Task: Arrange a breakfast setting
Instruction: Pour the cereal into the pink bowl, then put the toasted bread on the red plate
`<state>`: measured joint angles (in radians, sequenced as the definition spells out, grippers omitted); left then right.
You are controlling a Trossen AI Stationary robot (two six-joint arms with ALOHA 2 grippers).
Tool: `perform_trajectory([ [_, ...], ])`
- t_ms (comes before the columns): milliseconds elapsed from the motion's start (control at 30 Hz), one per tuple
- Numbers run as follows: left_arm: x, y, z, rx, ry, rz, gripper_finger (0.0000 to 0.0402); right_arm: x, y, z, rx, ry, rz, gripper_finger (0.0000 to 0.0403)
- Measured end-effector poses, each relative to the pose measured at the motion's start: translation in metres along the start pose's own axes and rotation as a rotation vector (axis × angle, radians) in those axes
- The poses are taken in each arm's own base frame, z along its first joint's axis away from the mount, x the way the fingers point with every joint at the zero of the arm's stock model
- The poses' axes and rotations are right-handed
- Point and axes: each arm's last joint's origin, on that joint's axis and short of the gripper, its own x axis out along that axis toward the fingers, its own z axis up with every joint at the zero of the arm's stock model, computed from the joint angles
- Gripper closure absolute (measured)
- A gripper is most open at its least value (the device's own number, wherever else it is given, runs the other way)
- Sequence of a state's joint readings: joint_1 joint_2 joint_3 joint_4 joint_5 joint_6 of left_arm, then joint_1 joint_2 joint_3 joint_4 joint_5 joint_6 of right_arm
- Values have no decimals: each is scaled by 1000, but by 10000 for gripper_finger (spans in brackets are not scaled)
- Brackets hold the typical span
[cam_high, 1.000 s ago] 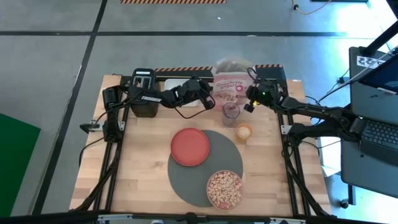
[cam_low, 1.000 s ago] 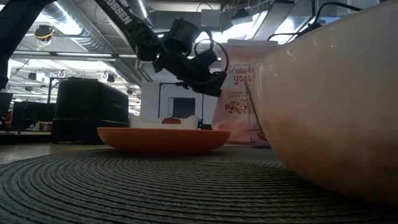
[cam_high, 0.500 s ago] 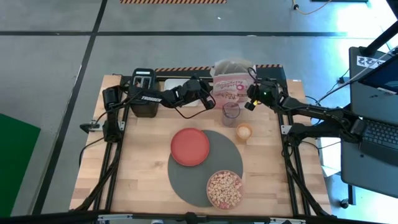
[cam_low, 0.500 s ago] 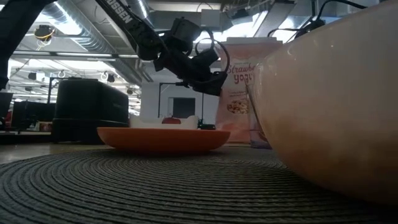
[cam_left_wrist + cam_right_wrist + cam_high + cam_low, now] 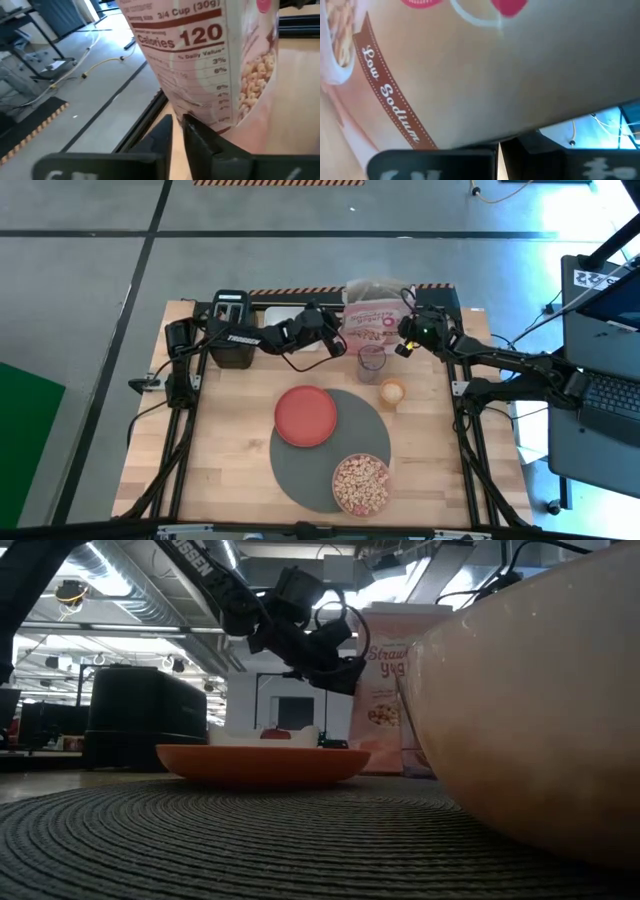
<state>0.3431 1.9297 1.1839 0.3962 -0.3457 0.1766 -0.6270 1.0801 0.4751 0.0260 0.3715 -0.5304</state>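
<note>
The pink cereal box [image 5: 371, 318] stands at the table's far edge, between my two grippers. My left gripper [image 5: 338, 342] is slightly open at the box's left side; it also shows in the low view [image 5: 348, 678]. My right gripper [image 5: 404, 338] is shut at the box's right side. The red plate [image 5: 306, 416] lies on the round dark-grey mat [image 5: 300, 470]. The pink bowl [image 5: 361, 484], full of cereal, sits on the mat's near part. The round toast [image 5: 392, 391] lies just beyond the mat's far right edge. I do not see the spoon. My left gripper has its slightly open fingertips [image 5: 192, 131] by the box's narrow nutrition panel [image 5: 200, 100], low on it, coming level from the table's left. The box stands on the table. My right gripper has its shut fingertips [image 5: 492, 148] against the box's opposite side [image 5: 485, 100], coming level from the table's right.
A black toaster [image 5: 231, 330] and a white tub [image 5: 283, 318] stand at the far left behind my left arm; something red [image 5: 272, 733] shows over the tub's rim. A see-through cup [image 5: 371, 361] stands just in front of the box.
The cereal box still stands nearly upright between my two grippers, its base staying in place. My right gripper has shifted slightly toward the far edge.
</note>
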Motion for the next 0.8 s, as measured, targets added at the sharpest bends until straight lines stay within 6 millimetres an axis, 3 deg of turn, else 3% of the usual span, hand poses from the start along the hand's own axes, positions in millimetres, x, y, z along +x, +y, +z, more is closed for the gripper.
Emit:
perform_trajectory([
  [333,-5,-9,1,51,20,102,296,-3,-2,-1,-18,24,-33,388],
  [800,-33,-4,25,134,47,264,283,-43,-19,-6,3,-4,-120,388],
])
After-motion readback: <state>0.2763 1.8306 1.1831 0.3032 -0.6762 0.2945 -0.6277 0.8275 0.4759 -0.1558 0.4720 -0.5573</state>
